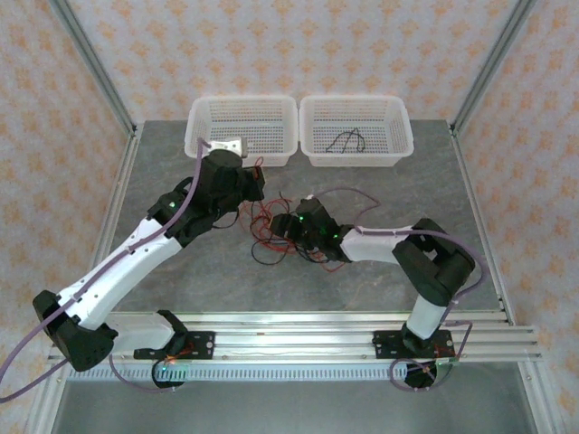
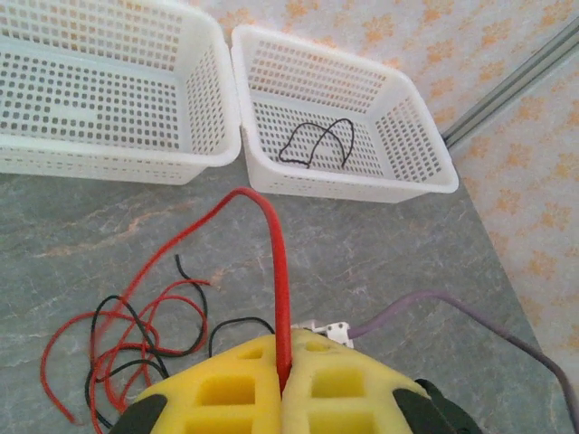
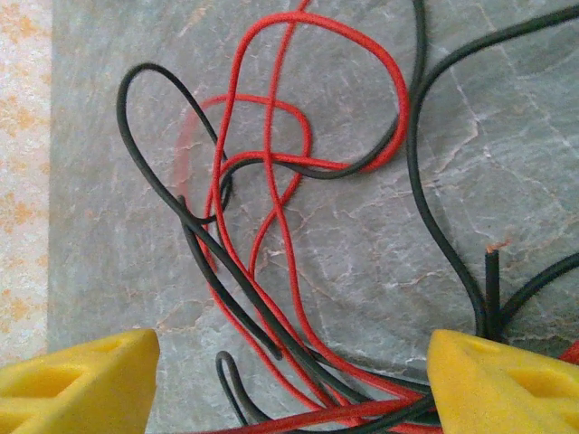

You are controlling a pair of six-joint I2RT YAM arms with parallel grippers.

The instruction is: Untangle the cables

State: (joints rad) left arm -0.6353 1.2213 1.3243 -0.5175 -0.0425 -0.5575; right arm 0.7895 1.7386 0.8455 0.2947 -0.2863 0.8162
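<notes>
On grey marbled table (image 1: 226, 285), tangled cables (image 1: 271, 231), patterned walls (image 1: 271, 45)

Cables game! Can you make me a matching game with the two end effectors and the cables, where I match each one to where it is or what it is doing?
Things:
1. left end effector
2. right end effector
3. lone black cable
4. tangle of red and black cables

Places and states:
A. lying on the grey table
B. open, over the tangle
C. shut on a red cable
D. inside the right basket

Right pairs: 1-C, 2-B, 3-D, 4-A.
</notes>
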